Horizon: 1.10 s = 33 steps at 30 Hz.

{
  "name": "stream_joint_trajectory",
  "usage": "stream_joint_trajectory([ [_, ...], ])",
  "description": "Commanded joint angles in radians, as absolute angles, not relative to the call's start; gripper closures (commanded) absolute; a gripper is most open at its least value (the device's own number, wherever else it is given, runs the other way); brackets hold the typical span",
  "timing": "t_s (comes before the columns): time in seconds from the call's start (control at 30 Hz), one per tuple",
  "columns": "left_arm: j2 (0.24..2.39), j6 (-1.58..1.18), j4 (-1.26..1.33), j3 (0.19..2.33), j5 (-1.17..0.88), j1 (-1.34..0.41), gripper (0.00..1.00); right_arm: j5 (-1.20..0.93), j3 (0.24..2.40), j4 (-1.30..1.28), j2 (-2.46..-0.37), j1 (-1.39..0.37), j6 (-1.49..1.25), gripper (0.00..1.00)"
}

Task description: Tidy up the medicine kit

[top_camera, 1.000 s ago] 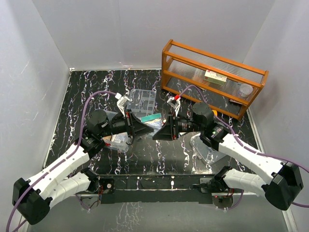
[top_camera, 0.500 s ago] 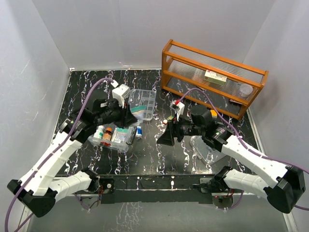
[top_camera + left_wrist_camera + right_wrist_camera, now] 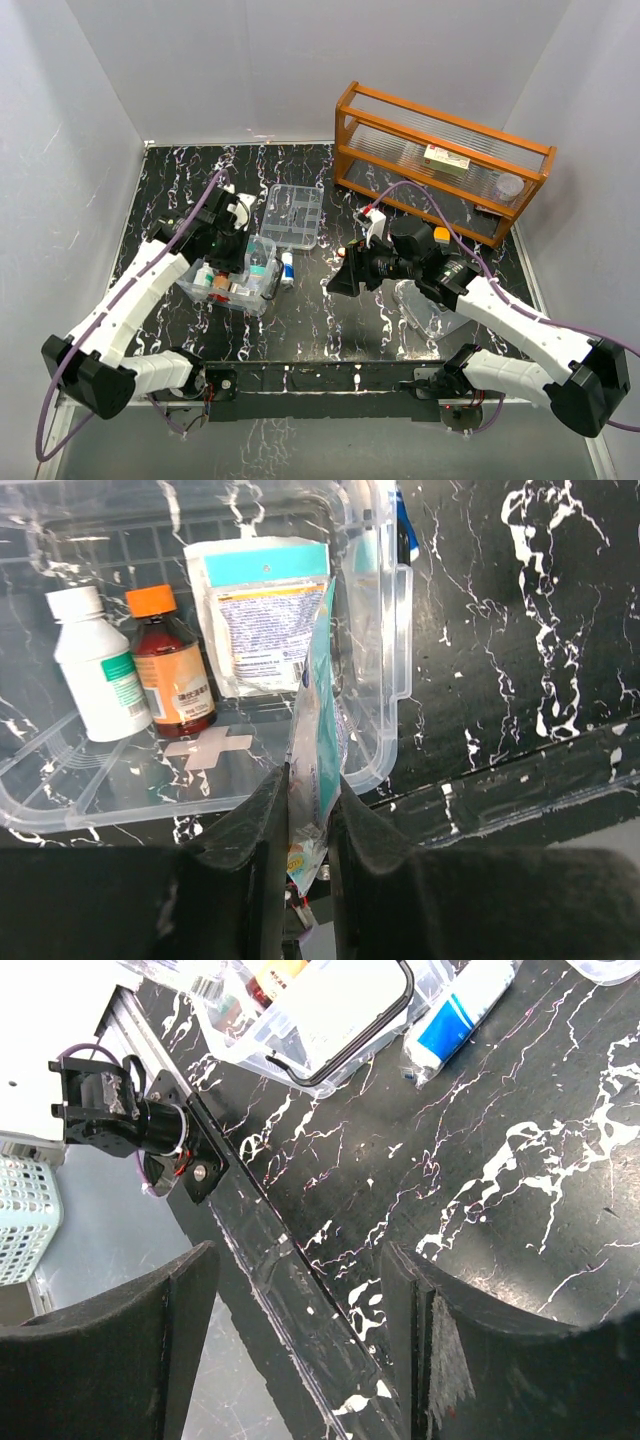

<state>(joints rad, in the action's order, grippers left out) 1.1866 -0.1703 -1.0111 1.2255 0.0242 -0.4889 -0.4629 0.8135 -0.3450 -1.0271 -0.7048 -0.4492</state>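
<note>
The medicine kit's clear box (image 3: 232, 291) stands front left on the black marble table. Inside it are a white bottle (image 3: 96, 666), a brown bottle with an orange cap (image 3: 171, 670) and a flat packet (image 3: 262, 610). My left gripper (image 3: 308, 780) is shut on a teal-and-white packet (image 3: 318, 715), held on edge just inside the box's right wall (image 3: 392, 670). The left gripper (image 3: 247, 262) hangs over the box. The clear divided tray (image 3: 293, 215) lies behind it. My right gripper (image 3: 340, 277) is open and holds nothing (image 3: 300, 1260). The clear lid (image 3: 428, 306) lies under the right arm.
A blue-and-white tube (image 3: 287, 268) lies on the table between box and right gripper, also in the right wrist view (image 3: 452, 1018). The orange wooden rack (image 3: 440, 160) stands back right with a small carton and a white jar on it. The table's front rail (image 3: 260, 1250) runs below the right gripper.
The right gripper has opened and let go of the packet. The left arm has carried the packet from near the tray leftward and down to the box.
</note>
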Motion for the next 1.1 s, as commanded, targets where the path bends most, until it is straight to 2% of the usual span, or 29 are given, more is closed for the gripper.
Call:
stream_joint_trajectory([
  [0.0, 1.272, -0.105, -1.046, 1.256, -0.133, -0.44, 0.88, -0.44, 0.853, -0.319, -1.027, -0.701, -0.477, 0.37],
  [0.23, 1.418, -0.066, -0.957, 1.212, -0.286, -0.338, 0.89, -0.434, 0.825, -0.279, -1.011, -0.7, -0.523, 0.38],
  [0.4, 1.482, -0.025, -0.902, 1.159, -0.428, -0.328, 0.89, -0.438, 0.833, -0.274, -1.021, -0.701, -0.542, 0.39],
  [0.67, 1.554, -0.035, -0.903, 1.141, -0.41, -0.325, 0.86, -0.441, 0.83, -0.253, -1.036, -0.701, -0.564, 0.39],
  [0.83, 1.613, -0.046, -0.944, 1.191, -0.353, -0.325, 0.71, -0.435, 0.819, -0.231, -1.045, -0.701, -0.576, 0.39],
  [1.0, 1.645, -0.1, -1.014, 1.249, -0.145, -0.325, 0.5, -0.472, 0.816, -0.194, -1.049, -0.7, -0.594, 0.38],
  [1.07, 1.631, -0.111, -1.034, 1.27, -0.117, -0.325, 0.47, -0.474, 0.789, -0.139, -1.026, -0.701, -0.619, 0.38],
])
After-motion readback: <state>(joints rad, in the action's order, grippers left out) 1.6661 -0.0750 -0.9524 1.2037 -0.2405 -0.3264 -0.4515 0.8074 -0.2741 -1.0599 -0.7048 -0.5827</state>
